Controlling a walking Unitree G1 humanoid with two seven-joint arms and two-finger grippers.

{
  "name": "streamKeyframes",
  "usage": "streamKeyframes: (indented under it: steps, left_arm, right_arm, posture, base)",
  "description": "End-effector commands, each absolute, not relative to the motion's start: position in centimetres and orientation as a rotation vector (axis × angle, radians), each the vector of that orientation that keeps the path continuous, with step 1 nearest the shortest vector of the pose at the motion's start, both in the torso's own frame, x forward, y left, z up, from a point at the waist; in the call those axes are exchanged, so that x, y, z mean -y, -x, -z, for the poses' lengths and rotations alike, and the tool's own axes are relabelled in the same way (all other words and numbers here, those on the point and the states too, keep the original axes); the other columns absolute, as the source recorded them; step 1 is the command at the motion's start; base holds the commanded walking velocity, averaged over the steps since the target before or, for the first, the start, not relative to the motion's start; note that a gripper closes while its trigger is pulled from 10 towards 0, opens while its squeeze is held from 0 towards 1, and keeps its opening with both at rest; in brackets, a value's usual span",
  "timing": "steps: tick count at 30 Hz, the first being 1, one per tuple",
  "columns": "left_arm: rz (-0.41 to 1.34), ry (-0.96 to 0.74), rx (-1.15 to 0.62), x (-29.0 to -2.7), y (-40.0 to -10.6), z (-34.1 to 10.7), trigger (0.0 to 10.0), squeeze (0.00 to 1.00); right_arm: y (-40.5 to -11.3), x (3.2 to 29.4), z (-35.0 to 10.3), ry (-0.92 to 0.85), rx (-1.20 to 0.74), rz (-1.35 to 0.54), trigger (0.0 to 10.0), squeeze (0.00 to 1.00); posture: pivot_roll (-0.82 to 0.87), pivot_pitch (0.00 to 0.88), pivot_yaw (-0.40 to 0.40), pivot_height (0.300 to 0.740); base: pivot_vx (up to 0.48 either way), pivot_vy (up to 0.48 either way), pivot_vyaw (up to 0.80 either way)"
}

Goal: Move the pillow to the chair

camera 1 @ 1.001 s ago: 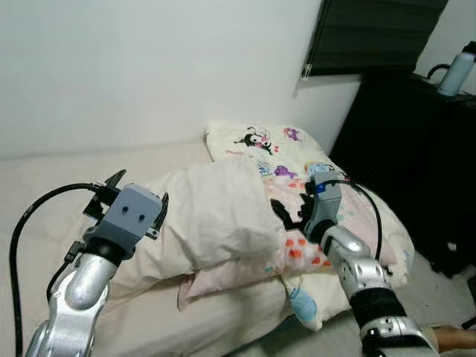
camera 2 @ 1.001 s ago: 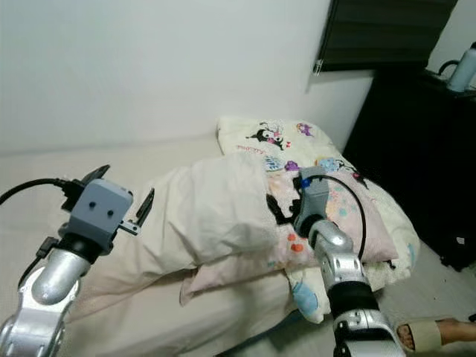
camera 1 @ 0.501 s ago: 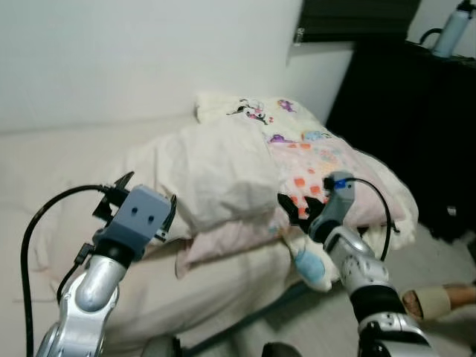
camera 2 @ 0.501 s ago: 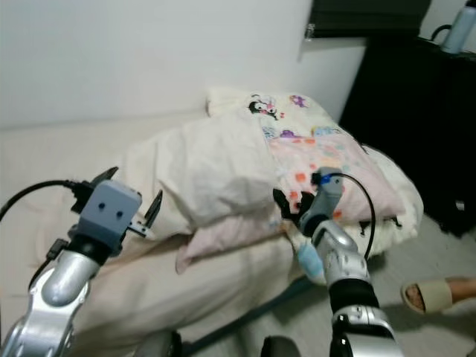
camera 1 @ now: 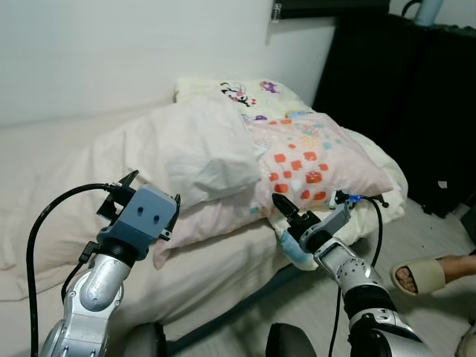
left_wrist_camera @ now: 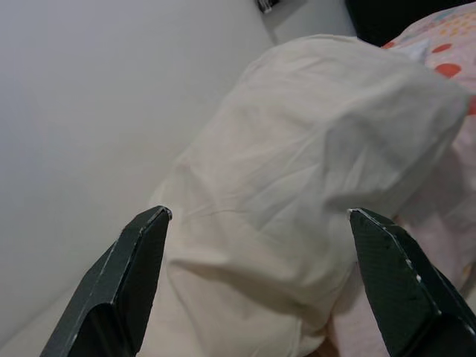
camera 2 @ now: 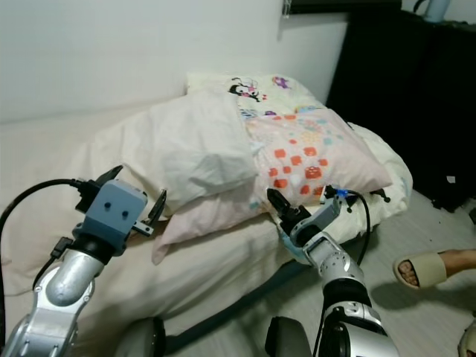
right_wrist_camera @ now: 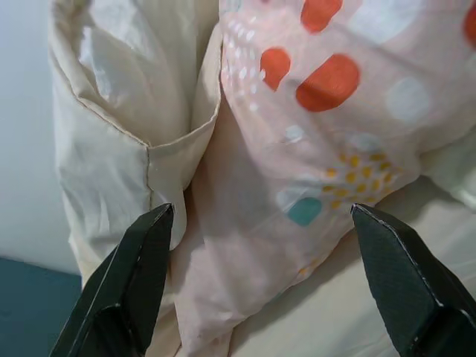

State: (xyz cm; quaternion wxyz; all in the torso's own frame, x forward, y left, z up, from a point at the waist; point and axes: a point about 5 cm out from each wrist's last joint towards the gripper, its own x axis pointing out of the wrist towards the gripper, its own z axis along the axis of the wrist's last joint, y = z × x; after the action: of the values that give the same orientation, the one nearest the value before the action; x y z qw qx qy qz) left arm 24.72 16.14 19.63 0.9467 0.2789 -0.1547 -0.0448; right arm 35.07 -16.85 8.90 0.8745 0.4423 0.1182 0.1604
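Both grippers' 2 fingers stand wide apart, holding nothing. The right gripper (camera 1: 288, 216) hovers just below the pink spotted pillow (camera 1: 309, 160); the left gripper (camera 1: 145, 202) faces the white pillow (camera 1: 197, 152). 3 pillows lie on the bed (camera 1: 52, 171); the pink one's long axis runs left to right.

Right gripper (right_wrist_camera: 256, 282): your two black fingers stand wide apart, one at each lower corner, nothing between them.
Pink pillow (right_wrist_camera: 312, 141): straight ahead of your fingers; pale pink case with orange-red, white and teal dots, its corner hanging toward you.
Cream pillowcase (right_wrist_camera: 134, 126): touching the pink pillow along one side, seam and open hem folded against it.
Cream sheet (right_wrist_camera: 357, 297): under the pink pillow's corner.
Teal strip (right_wrist_camera: 33, 286): beside the cream pillowcase, behind one finger; you cannot tell what it is.
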Motion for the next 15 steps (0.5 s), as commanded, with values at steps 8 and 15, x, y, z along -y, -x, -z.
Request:
streamKeyframes:
  steps: [8, 15]
  left_arm:
    - [0.076, -0.562, 0.316, -15.5, -24.2, -19.6, 10.0, 0.00]
    - [0.057, -0.581, 0.318, -16.1, -23.8, -20.3, 10.0, 0.00]
  right_arm:
    - [-36.9, 14.4, -11.1, -0.921, -0.184, -0.420, 10.0, 0.00]
    - [-38.3, 12.0, -13.4, -0.906, -0.162, -0.471, 10.0, 0.00]
  posture:
    - [0.11, 0.000, -0.099, 0.513]
    - [0.15, 0.000, -0.102, 0.513]
  base:
    - [0.000, 0.000, 0.00]
    - [0.000, 0.000, 0.00]
